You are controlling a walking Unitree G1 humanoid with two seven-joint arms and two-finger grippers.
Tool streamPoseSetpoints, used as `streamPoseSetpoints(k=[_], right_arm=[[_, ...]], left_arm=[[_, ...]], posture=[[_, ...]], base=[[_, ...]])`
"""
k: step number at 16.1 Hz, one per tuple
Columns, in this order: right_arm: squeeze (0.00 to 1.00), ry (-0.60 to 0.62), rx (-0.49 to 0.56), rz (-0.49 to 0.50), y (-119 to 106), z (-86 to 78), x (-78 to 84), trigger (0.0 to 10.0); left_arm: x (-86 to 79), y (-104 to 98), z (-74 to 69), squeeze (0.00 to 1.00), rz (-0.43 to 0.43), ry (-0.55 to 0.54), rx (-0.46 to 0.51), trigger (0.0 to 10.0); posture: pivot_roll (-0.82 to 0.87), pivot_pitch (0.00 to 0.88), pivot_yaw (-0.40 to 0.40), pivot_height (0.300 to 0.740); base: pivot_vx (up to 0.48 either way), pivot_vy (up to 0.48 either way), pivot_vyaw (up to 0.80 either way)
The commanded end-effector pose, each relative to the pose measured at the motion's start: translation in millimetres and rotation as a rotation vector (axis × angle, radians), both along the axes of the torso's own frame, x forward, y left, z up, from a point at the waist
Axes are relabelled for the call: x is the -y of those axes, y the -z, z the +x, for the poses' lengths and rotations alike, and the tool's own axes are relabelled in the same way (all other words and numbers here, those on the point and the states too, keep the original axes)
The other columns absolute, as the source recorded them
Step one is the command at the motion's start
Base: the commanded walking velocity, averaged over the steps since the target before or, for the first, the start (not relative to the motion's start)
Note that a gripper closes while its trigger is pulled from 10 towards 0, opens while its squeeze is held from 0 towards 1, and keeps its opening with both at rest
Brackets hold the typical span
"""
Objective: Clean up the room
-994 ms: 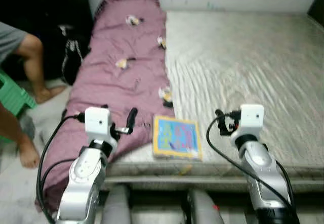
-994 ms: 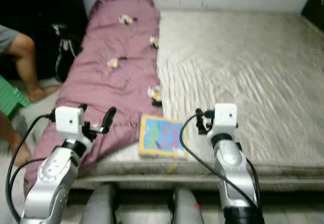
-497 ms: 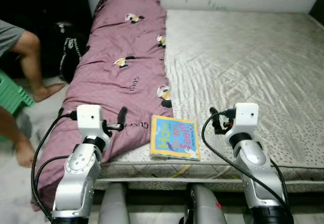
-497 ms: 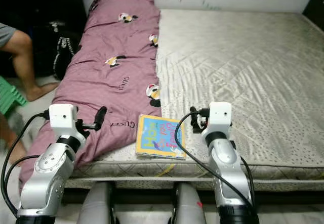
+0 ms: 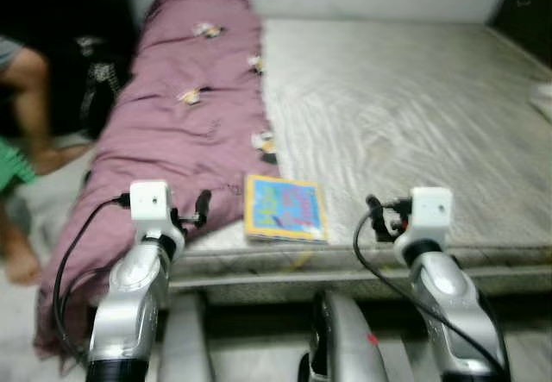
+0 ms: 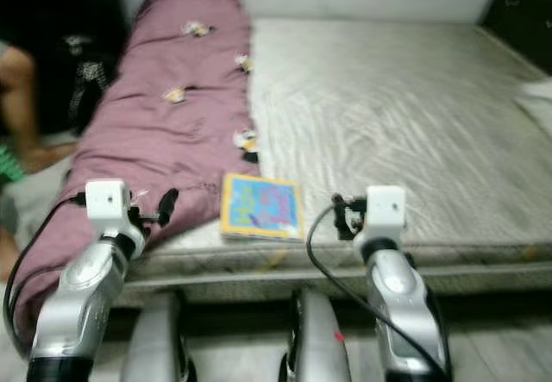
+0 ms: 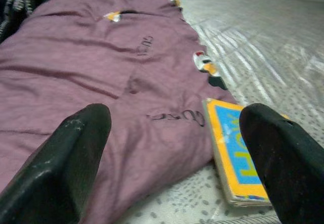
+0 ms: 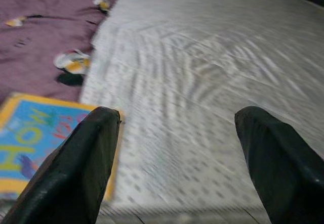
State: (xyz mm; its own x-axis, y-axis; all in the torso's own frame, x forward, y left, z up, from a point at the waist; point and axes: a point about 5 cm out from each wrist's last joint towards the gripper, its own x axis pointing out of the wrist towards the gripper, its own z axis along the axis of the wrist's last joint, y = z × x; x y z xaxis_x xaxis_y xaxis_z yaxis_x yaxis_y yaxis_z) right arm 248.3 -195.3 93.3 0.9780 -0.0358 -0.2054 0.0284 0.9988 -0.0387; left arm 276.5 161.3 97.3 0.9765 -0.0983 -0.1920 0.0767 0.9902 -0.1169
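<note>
Silver arms come first, right in front of you: your left gripper [image 7: 172, 158] is held up over the near left corner of the bed, above the hanging edge of the blanket, and its two black fingers [image 7: 66, 168] are spread wide with nothing between them. Your right gripper [image 8: 172, 158] is up at the same height over the near edge of the mattress [image 5: 414, 115], to the right of the book, fingers [image 8: 273, 168] just as wide apart and empty.

Between the two grippers, a little closer to the left one, you have the book [image 5: 285, 209]. It lies flat on the mattress near the front edge, yellow border around a blue cover with coloured letters. Its left side sits just beside the blanket's edge; whether they touch you cannot tell.

Further on, the purple blanket [image 5: 181, 115] with small cartoon patches runs along the left side of the bed from the near corner to the far wall and spills over the left side toward the floor. Bare quilted grey mattress takes up the remaining width.

Off to your far left, beside the bed, a person's bare legs [image 5: 26, 80] are visible next to something green [image 5: 13, 165].
</note>
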Motion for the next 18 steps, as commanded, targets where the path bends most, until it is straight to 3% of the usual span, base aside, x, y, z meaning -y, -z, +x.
streamPoseSetpoints(k=[1, 3, 8, 11, 18], right_arm=[[0.0, -0.013, 0.023, -0.008, -9.3, 4.1, 0.4, 10.0], [0.0, -0.011, 0.012, -0.028, -12.1, -4.4, 7.5, 10.0], [0.0, -0.009, -0.019, -0.062, -15.0, -19.1, 22.1, 10.0], [0.0, -0.012, -0.032, -0.071, -18.0, -27.7, 26.2, 10.0], [0.0, -0.009, -0.048, -0.082, -25.6, -41.5, 27.9, 10.0]], left_arm=[[-4.8, 6.0, -0.3, 0.0, 0.0, -0.027, -0.024, 10.0], [-7.1, 7.2, 7.9, 0.0, -0.009, -0.036, -0.031, 10.0], [-7.9, 16.9, 14.8, 0.0, -0.024, -0.054, -0.064, 10.0], [-6.4, 21.8, 23.3, 0.0, -0.032, -0.051, -0.083, 10.0], [8.2, 26.6, 52.2, 0.0, -0.091, -0.001, -0.111, 10.0]], posture=[[-0.06, 0.0, -0.047, 0.543], [-0.09, 0.0, -0.059, 0.523], [-0.12, 0.0, -0.076, 0.523], [-0.15, 0.004, -0.084, 0.493], [-0.22, 0.012, -0.091, 0.493]], base=[[0.0, 0.0, 0.0], [0.0, 0.0, 0.0], [0.0, 0.0, 0.0], [0.0, 0.0, 0.0], [0.0, 0.0, 0.0]])
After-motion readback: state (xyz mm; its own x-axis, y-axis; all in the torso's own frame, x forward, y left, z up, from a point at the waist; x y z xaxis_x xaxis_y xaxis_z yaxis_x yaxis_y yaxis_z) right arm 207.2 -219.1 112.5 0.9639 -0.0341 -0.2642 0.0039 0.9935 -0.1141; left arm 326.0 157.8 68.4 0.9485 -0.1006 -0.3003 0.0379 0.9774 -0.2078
